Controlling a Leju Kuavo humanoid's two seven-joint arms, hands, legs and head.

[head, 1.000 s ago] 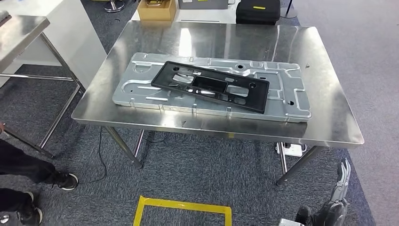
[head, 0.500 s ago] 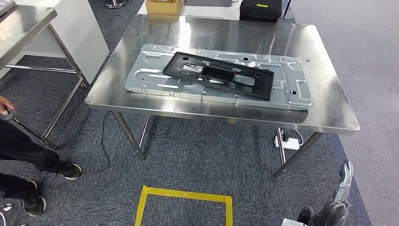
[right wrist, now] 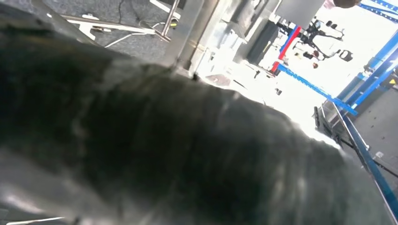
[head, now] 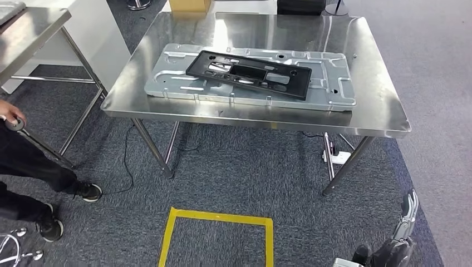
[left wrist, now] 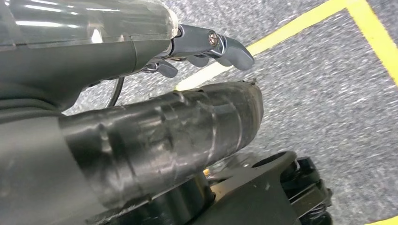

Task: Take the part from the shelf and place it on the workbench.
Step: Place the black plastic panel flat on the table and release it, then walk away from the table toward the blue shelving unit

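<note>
The whole head view has shifted since a second ago, so the camera has moved rather than the things: the workbench point(head: 384, 105) now sits higher in the picture and more of the grey carpet shows below it, while the part keeps its place on the metal. The black part point(head: 249, 73), a long flat frame with cut-outs, lies slightly askew on top of a silver stamped panel point(head: 167, 75), which rests flat on the steel workbench top. The right hand point(head: 404, 222) hangs low beside the robot, well apart from the workbench, its fingers pointing upward and holding nothing; whether they are spread or closed I cannot tell. The left hand point(left wrist: 155, 136) hangs over the carpet with its pale fingers point(left wrist: 225, 44) held straight and nothing in them. A yellow tape square point(head: 217, 239) marks the floor in front of the workbench. A person point(head: 33, 178) in dark trousers stands at the left beside a second steel table point(head: 28, 33).
</note>
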